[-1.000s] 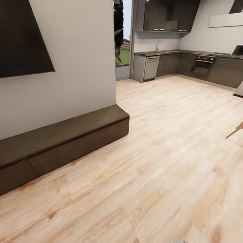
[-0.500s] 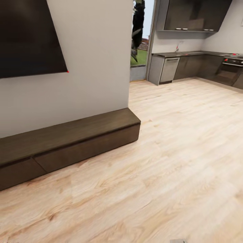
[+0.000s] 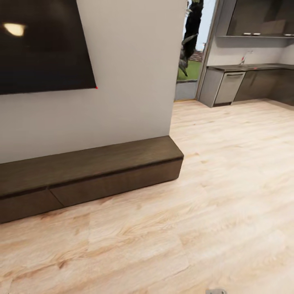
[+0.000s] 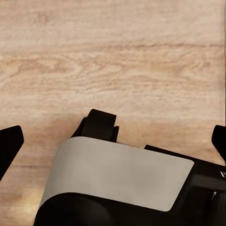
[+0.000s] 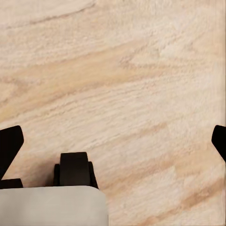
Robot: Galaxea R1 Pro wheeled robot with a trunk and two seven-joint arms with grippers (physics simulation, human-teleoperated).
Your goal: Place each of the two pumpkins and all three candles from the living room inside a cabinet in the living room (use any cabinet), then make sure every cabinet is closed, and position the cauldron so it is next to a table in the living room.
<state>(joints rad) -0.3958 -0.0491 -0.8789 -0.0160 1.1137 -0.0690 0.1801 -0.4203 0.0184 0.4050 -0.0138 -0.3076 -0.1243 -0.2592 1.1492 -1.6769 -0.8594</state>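
Note:
The long, low, dark-brown cabinet (image 3: 94, 173) runs along the foot of the white wall, its drawer fronts shut and its flat top bare. In the left wrist view my left gripper (image 4: 113, 141) points down at the wood floor, its black fingertips (image 4: 9, 143) far apart at the frame's sides, open and holding nothing. My right gripper (image 5: 113, 141) stands the same way in the right wrist view, fingertips (image 5: 10, 141) wide apart and open over the floor. Pumpkins, candles and cauldron are out of view.
A dark TV screen (image 3: 41, 45) hangs on the wall above the cabinet. Past the wall's corner a doorway (image 3: 190, 53) opens outdoors, and grey kitchen units (image 3: 245, 83) stand at the back right. My base (image 4: 117, 174) with a black wheel (image 5: 75, 169) shows under both wrists.
The head view has swung left: the cabinet, wall corner and kitchen have all slid right in the picture, and more of the TV screen shows. Nothing in the room itself has moved.

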